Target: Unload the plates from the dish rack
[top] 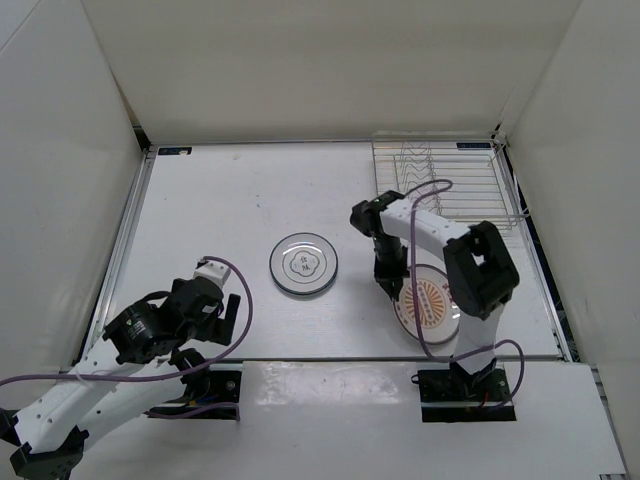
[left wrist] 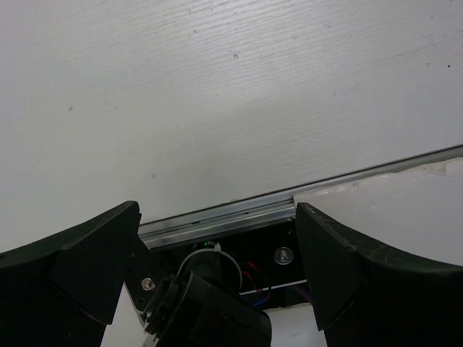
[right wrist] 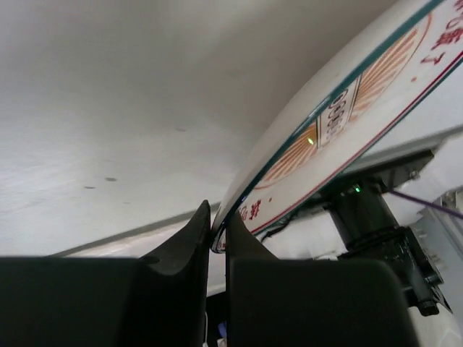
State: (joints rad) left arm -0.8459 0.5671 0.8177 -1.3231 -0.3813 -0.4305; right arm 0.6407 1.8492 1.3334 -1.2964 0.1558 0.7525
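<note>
An orange sunburst plate (top: 432,303) is near the table's front right, tilted, its left rim in my right gripper (top: 393,286). In the right wrist view the gripper (right wrist: 218,230) is shut on the rim of that plate (right wrist: 347,108), which slants up to the right. A white plate with a dark scalloped outline (top: 303,264) lies flat at the table's middle. The wire dish rack (top: 442,182) at the back right shows no plates in it. A third plate is not visible. My left gripper (top: 222,312) is open and empty at the front left, also shown in the left wrist view (left wrist: 217,217).
White walls enclose the table on three sides. A metal rail (left wrist: 289,202) runs along the table's front edge, with the arm bases just in front of it. A purple cable (top: 428,190) loops from the right arm over the rack's front.
</note>
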